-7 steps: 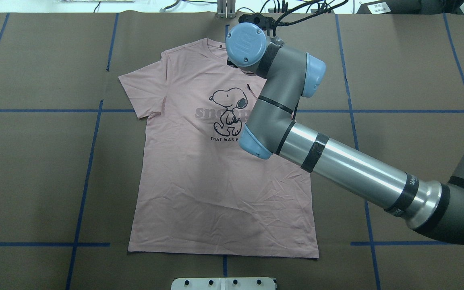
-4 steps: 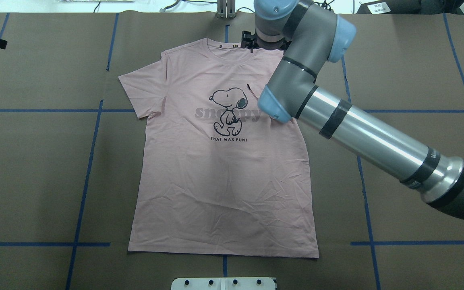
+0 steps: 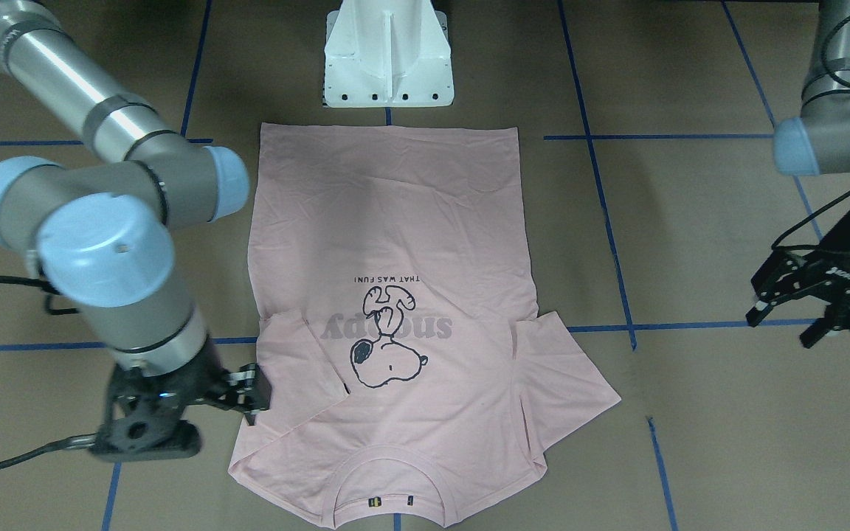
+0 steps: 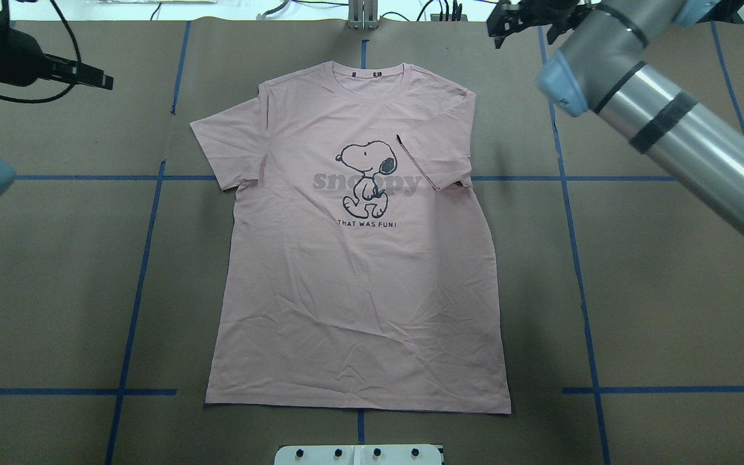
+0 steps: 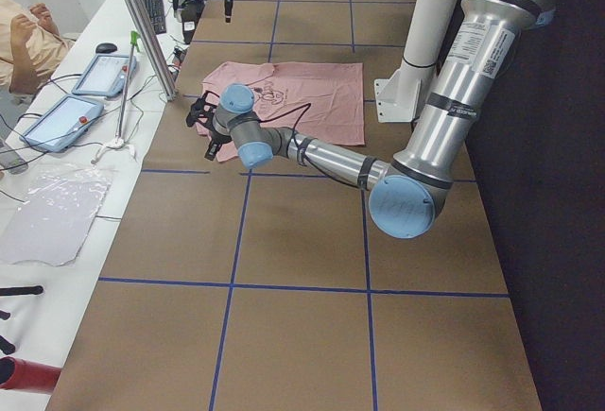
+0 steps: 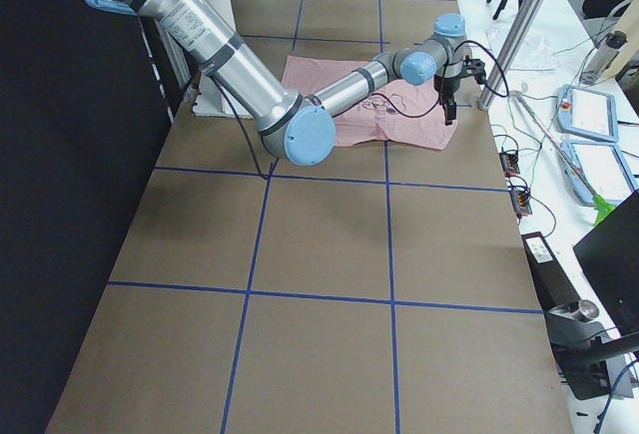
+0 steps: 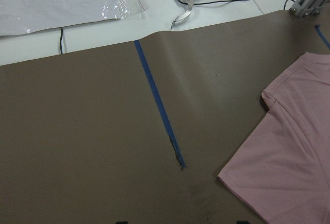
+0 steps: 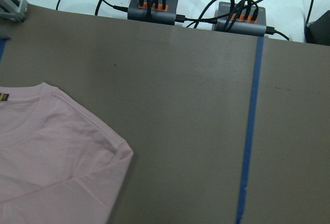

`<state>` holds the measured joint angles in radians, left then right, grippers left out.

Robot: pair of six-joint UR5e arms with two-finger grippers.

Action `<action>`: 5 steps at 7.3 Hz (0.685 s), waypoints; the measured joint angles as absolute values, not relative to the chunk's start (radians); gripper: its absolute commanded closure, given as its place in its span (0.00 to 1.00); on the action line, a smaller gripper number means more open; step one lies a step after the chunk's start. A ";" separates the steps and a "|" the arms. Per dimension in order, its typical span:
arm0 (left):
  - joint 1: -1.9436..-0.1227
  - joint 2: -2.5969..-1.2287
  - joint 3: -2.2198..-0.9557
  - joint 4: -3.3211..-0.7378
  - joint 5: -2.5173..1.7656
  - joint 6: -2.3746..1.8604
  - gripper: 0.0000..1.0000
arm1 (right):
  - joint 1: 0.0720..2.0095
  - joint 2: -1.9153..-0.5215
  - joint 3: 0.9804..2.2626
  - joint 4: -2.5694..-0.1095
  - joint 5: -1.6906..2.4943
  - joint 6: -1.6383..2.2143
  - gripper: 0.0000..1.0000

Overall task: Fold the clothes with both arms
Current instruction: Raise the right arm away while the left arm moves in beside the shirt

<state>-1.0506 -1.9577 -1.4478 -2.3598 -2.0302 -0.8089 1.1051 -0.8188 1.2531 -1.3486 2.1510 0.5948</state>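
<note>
T-shirt: the pale pink T-shirt (image 4: 359, 297) lies flat, print side up, in the middle of the brown surface (image 4: 55, 278). In the overhead view its collar points to 12 o'clock and its hem to 6.
Sleeves: the sleeve at 9 o'clock (image 4: 223, 145) is spread out. The sleeve at 3 o'clock (image 4: 440, 139) is folded in over the chest, and its edge sits just beside the dog print (image 4: 365, 177).
Left arm: the left arm (image 3: 838, 140) comes in at 10 o'clock.
Left jaws: open and empty, over bare surface, well apart from the shirt.
Right arm: the right arm (image 4: 669, 123) reaches from 4 o'clock towards 1 o'clock.
Right jaws: they look spread and hold nothing. They are near the shoulder of the folded sleeve but not touching it.
Pedestal: the white pedestal (image 3: 388, 66) stands just past the hem at 6 o'clock.
</note>
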 measured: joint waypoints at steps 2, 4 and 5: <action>-0.943 -2.029 -1.356 -2.367 -1.876 -0.946 0.45 | 1.157 -0.898 1.275 -1.291 2.211 0.522 0.00; -0.857 -2.088 -1.255 -2.384 -1.747 -1.033 0.45 | 1.163 -0.917 1.289 -1.276 2.215 0.517 0.00; -0.839 -2.107 -1.203 -2.414 -1.721 -1.048 0.45 | 1.164 -0.924 1.294 -1.275 2.214 0.517 0.00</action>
